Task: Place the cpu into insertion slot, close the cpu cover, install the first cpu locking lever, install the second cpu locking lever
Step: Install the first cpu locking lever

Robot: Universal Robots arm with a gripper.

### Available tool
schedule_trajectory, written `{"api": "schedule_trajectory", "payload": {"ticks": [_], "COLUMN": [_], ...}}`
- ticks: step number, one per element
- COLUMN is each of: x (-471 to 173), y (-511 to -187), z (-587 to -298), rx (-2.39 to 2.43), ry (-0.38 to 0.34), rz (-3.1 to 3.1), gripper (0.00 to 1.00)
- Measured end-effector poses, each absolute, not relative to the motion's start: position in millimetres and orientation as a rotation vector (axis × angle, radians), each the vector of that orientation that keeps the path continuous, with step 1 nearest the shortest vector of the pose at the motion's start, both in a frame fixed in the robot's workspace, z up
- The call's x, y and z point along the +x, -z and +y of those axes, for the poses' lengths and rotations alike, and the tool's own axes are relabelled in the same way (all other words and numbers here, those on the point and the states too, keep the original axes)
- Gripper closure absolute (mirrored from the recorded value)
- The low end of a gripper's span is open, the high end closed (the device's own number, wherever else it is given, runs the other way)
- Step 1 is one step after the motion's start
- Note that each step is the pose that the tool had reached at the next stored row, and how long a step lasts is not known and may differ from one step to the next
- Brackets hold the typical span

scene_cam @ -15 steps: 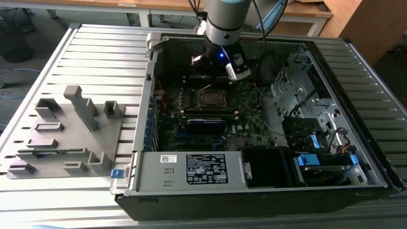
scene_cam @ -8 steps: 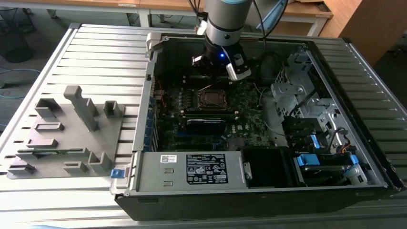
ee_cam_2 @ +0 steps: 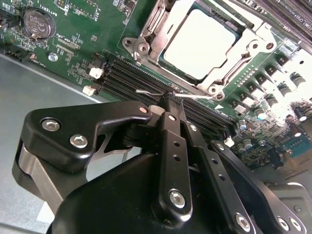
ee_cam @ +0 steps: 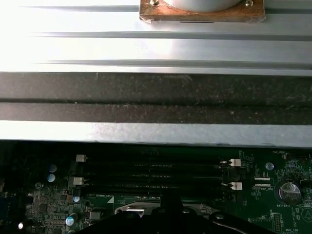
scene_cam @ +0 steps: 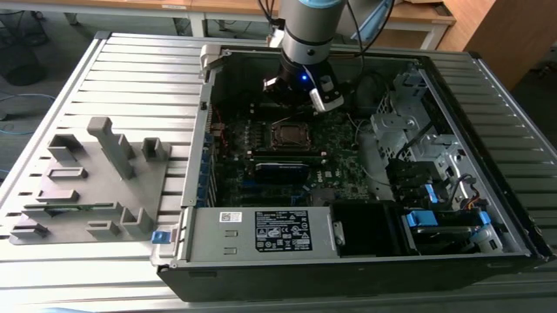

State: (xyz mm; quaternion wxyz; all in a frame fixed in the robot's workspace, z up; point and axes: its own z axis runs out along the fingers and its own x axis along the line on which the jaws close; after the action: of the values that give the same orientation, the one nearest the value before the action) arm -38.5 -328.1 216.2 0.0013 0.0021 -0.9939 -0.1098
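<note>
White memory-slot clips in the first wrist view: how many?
4 white clips: two at the slot ends beside the coin battery, two at the opposite ends. Others may be hidden.

Silver-grey arm [scene_cam: 306, 32] w/ blue LED [scene_cam: 302, 78] & dark cables [scene_cam: 359, 29], black tool [ee_cam_2: 170, 100] w/ silver screws [ee_cam_2: 177, 197].

"Lighting overall?"

"Even room light from above. In the exterior view the grooved table [scene_cam: 130, 72] reads bright, the inside of the computer case [scene_cam: 366, 277] lies in shadow, and a small blue lamp [scene_cam: 303, 78] glows on the arm."

"Glare?"

"Strong. In the second wrist view the cpu [ee_cam_2: 202, 41] is blown out to plain white. In the first wrist view the table flares white."
</note>
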Motion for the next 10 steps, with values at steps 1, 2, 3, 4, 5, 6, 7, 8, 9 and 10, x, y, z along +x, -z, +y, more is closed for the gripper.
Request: {"api": "schedule_trajectory", "payload": {"ticks": [1, 2, 3, 4, 5, 6, 7, 8, 9, 10], "x": [-38.5, -38.5, -38.5, -38.5, -38.5, -38.4, -38.4, -38.3, -38.2, -38.1], "y": [-215.4, -214.9, -214.5, -214.1, -213.7, -213.3, -213.0, -212.8, -212.5, -212.2], "z": [-328.0, -328.0, -327.8, -327.7, -327.6, -327.5, -327.4, -327.2, -327.0, -326.8], "rx": [0.007, 0.007, 0.007, 0.007, 0.007, 0.007, 0.007, 0.007, 0.007, 0.007], "ry": [0.345, 0.344, 0.344, 0.344, 0.345, 0.344, 0.344, 0.344, 0.344, 0.344], "rz": [-3.12, -3.12, -3.12, -3.12, -3.12, -3.12, -3.12, -3.12, -3.12, -3.12], "gripper": [0.9, 0.9, 0.9, 0.9, 0.9, 0.9, 0.9, 0.9, 0.9, 0.9]}}
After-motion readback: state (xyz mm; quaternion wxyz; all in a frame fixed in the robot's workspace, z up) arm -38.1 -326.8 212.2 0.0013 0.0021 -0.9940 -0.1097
